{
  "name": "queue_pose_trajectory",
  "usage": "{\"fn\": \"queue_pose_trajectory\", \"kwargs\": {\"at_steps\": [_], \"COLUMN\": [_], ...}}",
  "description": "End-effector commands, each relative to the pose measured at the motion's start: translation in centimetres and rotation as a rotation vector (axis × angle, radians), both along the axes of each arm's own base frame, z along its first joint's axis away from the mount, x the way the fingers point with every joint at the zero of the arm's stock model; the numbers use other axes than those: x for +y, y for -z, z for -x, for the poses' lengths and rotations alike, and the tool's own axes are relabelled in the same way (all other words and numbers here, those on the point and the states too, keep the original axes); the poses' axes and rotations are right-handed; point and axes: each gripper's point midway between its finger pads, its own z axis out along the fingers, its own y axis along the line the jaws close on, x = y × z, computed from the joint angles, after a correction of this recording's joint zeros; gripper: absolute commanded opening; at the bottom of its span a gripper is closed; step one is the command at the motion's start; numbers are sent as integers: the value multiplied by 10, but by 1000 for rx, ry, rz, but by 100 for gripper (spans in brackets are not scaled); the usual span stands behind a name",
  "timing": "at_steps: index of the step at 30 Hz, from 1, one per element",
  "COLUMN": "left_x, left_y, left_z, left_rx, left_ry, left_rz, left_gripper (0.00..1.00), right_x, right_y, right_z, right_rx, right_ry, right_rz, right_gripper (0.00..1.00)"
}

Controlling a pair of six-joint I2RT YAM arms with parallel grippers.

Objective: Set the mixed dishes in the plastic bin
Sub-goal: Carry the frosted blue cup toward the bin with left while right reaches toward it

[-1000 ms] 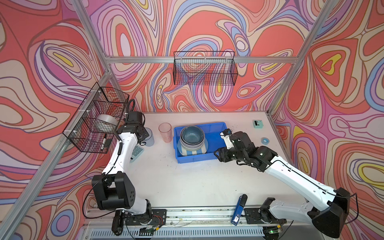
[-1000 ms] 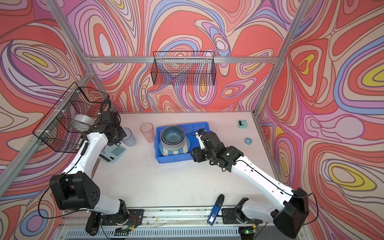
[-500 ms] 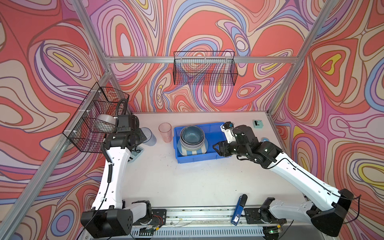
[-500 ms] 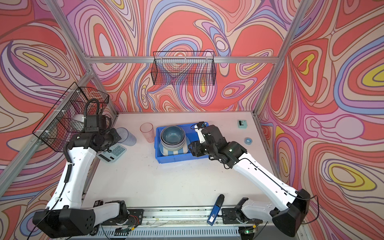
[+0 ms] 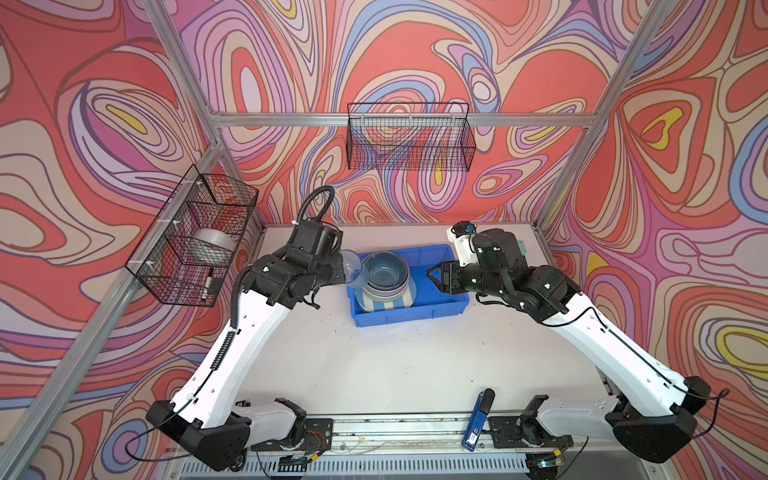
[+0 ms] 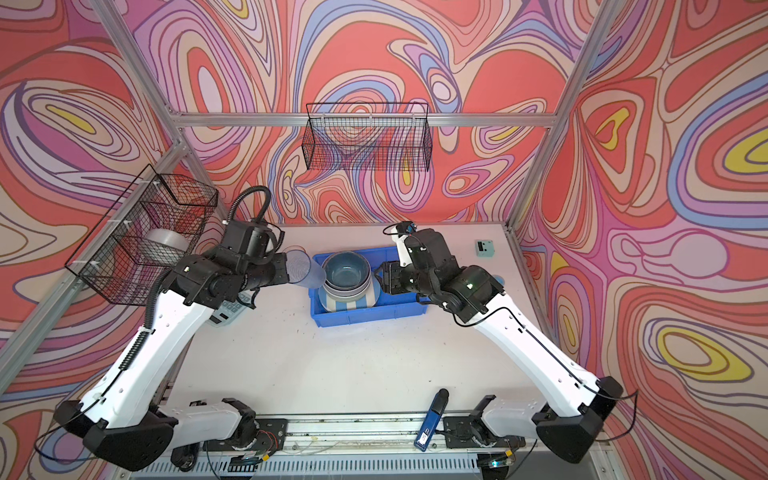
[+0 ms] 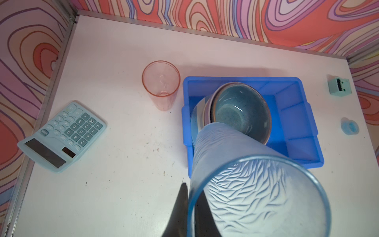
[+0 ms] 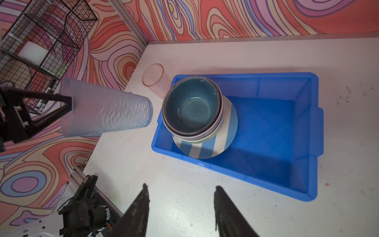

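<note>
Left jaws clamp the grey-blue cup [image 5: 355,270] sideways at the edge of the blue bin [image 5: 409,318]; right jaws gape empty

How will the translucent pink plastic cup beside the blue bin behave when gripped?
The translucent pink plastic cup looks thin-walled, so probably light and slightly flexible. It stands tall and narrow, upright beside the bright blue plastic bin, so a sideways nudge may tip it. Its smooth wall could slip when pinched.

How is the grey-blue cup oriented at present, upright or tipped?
Tipped: the cup lies sideways in the air, fingers of the left gripper pinching its rim, its base toward the bowls in the bin.
</note>
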Motion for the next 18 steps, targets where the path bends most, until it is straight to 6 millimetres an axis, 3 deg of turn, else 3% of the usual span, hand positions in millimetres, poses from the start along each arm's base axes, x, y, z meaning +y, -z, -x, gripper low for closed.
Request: {"fn": "queue_pose_trajectory", "kwargs": {"at_steps": [1, 9, 14, 18], "left_x": [-13, -79, -102, -112], "left_y": [-6, -3, -6, -7], "left_z": [-2, -4, -5, -7], "left_rx": [-25, -30, -45, -48], "left_ry": [-18, 79, 107, 133], "left_rz": [-42, -62, -69, -114], "left_gripper": [0, 0, 0, 0], "right_x": [-13, 11, 20, 25], "right_y": [-3, -17, -12, -7], "right_z": [-5, 1, 2, 0], "right_rx": [5, 16, 48, 67], "right_ry": [89, -5, -30, -36], "right_rz": [41, -39, -48, -40], "right_gripper": [50, 49, 55, 50]}}
